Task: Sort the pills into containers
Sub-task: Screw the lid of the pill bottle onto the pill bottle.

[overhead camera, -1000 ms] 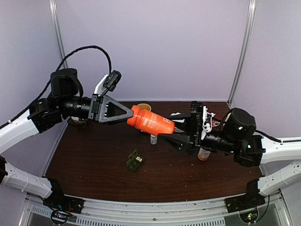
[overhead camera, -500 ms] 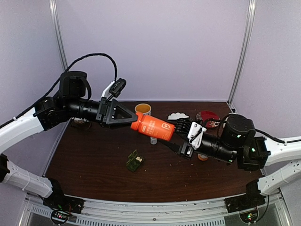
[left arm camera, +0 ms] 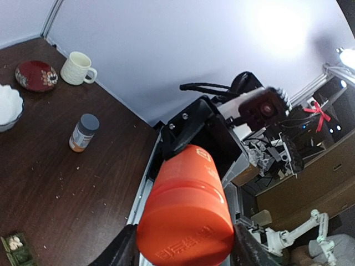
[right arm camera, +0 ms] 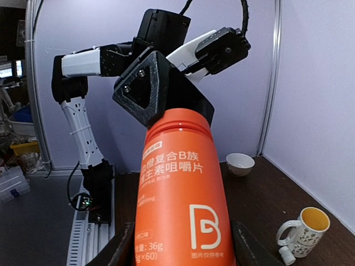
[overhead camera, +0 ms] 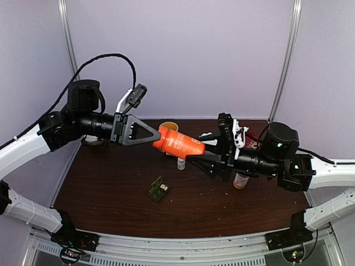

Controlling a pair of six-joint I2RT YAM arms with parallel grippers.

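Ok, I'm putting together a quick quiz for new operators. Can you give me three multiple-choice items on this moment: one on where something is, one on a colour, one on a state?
1. Where is the orange bottle?
A. Lying inside a bowl
B. In the air between the left gripper and the right gripper
C. Inside the pill box

2. What colour is the pill box?
A. Dark green
B. White
C. Red

3. How is the pill box lid?
A. Shut
B. Open
C. Covered by a cloth

Key: 1 B, each gripper clamps one end of it; 2 A, the top view shows it green; 3 B, the lid stands raised off the box.
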